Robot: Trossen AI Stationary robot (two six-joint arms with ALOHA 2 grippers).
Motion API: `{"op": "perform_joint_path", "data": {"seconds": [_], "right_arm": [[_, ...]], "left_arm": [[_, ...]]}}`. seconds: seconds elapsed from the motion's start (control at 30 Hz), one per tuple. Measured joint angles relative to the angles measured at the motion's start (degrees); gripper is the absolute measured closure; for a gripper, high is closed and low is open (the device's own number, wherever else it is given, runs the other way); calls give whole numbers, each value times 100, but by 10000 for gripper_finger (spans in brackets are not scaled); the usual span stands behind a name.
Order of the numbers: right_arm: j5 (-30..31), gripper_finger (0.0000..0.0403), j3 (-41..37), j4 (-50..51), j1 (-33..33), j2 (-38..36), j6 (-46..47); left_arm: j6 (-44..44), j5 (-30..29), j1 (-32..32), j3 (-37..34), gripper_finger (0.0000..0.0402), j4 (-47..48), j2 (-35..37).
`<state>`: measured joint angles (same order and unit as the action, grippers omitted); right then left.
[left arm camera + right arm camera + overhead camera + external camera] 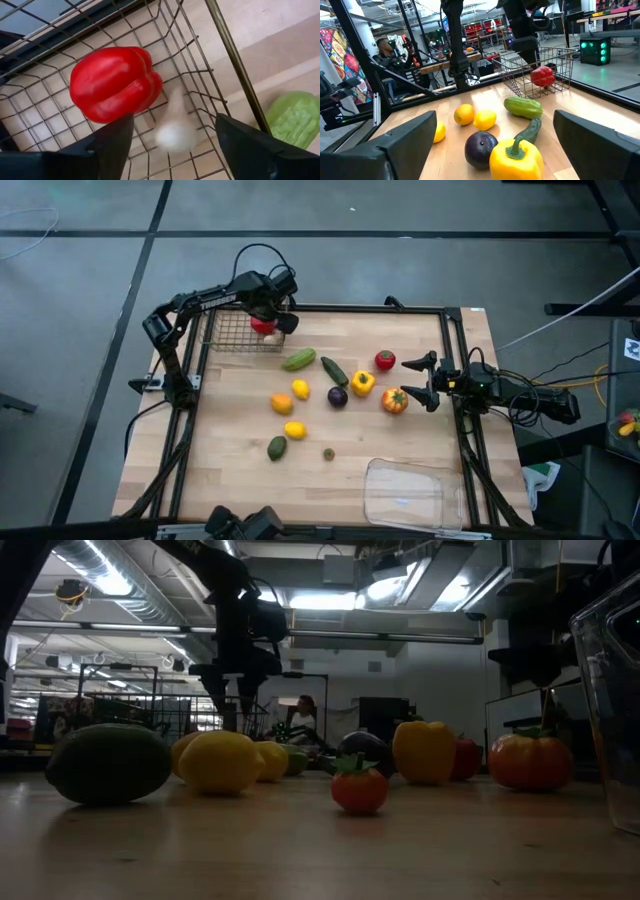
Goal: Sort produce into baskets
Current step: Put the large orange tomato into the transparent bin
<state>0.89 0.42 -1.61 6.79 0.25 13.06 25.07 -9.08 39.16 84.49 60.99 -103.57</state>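
Note:
A rectangular dark wire-mesh basket [228, 332] stands at the table's far left. Inside it a red bell pepper [115, 82] lies on the mesh floor, with a white garlic bulb [175, 127] beside it near the basket's right wall, showing blurred. My left gripper [268, 318] hangs over the basket, pointing down, open. Its fingers [107, 145] stand on either side of the garlic, above it and not touching. My right gripper [420, 380] waits open and level at the table's right edge. The other produce lies loose mid-table.
Mid-table lie a pale green squash [299, 359], a cucumber [334, 370], a red tomato [385, 360], a yellow pepper [363, 383], a purple fruit [338, 396], an orange-red tomato [394, 401], lemons [294, 430] and an avocado [277, 447]. The clear tray [405, 493] stands near right.

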Motion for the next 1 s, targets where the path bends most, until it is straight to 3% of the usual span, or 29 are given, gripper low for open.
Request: {"op": "perform_joint_path", "data": {"seconds": [0.2,0.57,0.83,1.0], "right_arm": [[0,6,-1,0,-1,-1,0],[-2,6,-1,0,-2,0,0],[-2,6,-1,0,-1,-2,0],[-2,6,0,0,0,-2,0]], "left_arm": [[-465,-2,0,0,85,-9,0],[-890,-19,-9,20,82,-232,210],[-565,-39,-128,24,82,-514,767],[-317,-83,-602,24,82,-643,1207]]}}
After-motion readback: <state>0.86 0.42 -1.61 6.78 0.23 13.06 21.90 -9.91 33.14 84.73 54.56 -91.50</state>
